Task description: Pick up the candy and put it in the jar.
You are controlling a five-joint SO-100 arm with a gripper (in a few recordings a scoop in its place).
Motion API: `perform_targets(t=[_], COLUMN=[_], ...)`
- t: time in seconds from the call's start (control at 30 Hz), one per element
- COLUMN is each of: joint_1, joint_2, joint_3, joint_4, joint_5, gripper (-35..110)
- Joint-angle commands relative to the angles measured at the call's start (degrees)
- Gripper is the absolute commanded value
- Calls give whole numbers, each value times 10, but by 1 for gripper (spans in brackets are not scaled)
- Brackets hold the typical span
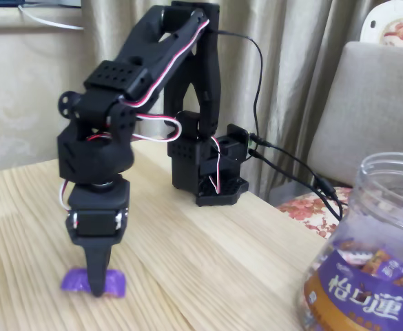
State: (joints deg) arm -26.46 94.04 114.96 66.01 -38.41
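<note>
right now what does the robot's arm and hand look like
The arm is matte black plastic, blocky, with rows of small holes in its housings. Red, white and black servo wires loop along the links, and thin black cables run from its base off to the right. The hand is black too, a boxy body tapering to narrow pointed fingers. No markings visible.

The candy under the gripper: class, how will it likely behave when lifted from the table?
The candy looks small and flat, so probably light and unlikely to roll. Its shiny wrapper may be slippery between the gripper fingers, and its ends may crumple.
</note>
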Motion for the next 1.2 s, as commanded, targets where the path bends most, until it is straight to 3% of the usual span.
perform_targets(t=[0.0, 0.27, 0.47, 0.83, 1.17], joint_1=[-7, 22, 19, 7, 5], joint_2=[38, 10, 2, 0, 42], joint_3=[4, 8, 5, -52, -142], joint_4=[-6, -31, -37, 15, 155], joint_5=[-7, -38, -25, -2, -51], gripper=[33, 25, 1, 1, 1])
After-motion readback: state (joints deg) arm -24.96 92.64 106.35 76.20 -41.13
